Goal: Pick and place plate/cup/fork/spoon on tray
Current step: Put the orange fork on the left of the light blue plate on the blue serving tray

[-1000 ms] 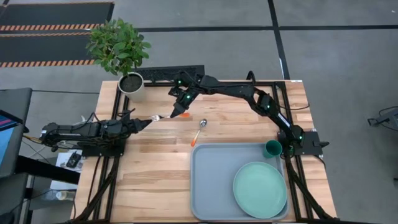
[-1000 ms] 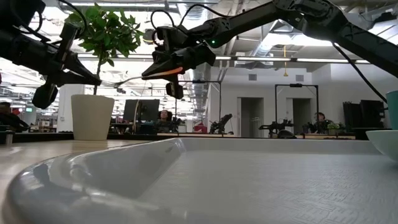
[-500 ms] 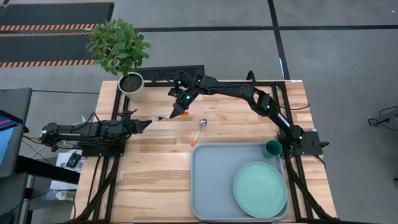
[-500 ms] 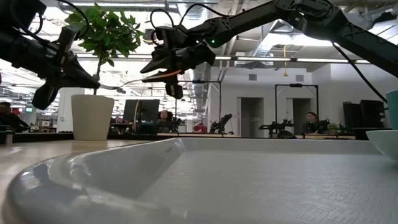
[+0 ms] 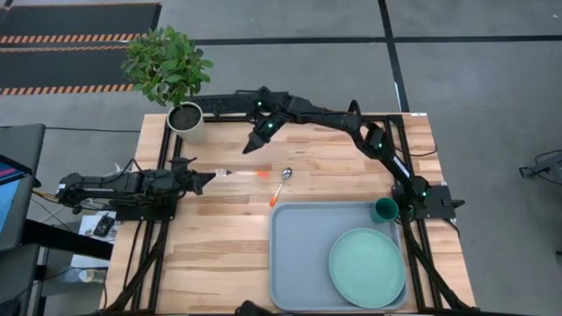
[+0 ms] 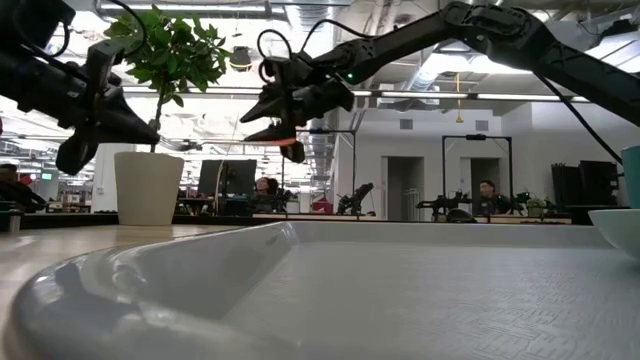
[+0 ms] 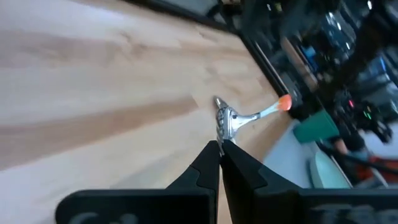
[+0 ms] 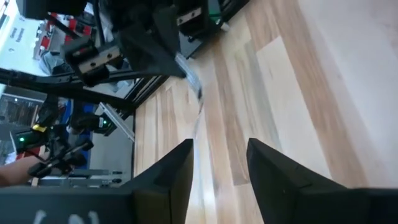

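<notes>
The fork (image 5: 241, 174) hangs level above the wood table, its orange handle end (image 7: 284, 102) pointing toward the table's right; my left gripper (image 5: 209, 178) is shut on its silver end. My right gripper (image 5: 257, 140) stands open above the far middle of the table, clear of the fork, with nothing between its fingers. The spoon (image 5: 281, 186) lies flat on the table just beyond the tray (image 5: 299, 263). The mint-green plate (image 5: 367, 268) lies in the tray's right half. The cup (image 5: 385, 210) stands at the tray's far right corner. My left gripper pinches the fork at its tine end (image 7: 224, 127) between its two shut fingers. The fingers come level from the table's left and lie along the fork. The fork sticks out ahead of the fingertips, about level and lifted clear of the table.
A white pot with a leafy plant (image 5: 185, 117) stands at the table's far left corner. Bare wood lies between the spoon and the left arm and along the near left of the table. People and other robot arms show in the room beyond.
My right gripper has opened, let go of the fork's orange handle and drawn back toward the table's far edge. My left gripper has stayed shut on the tine end and has carried the fork a little toward the near edge, still about level.
</notes>
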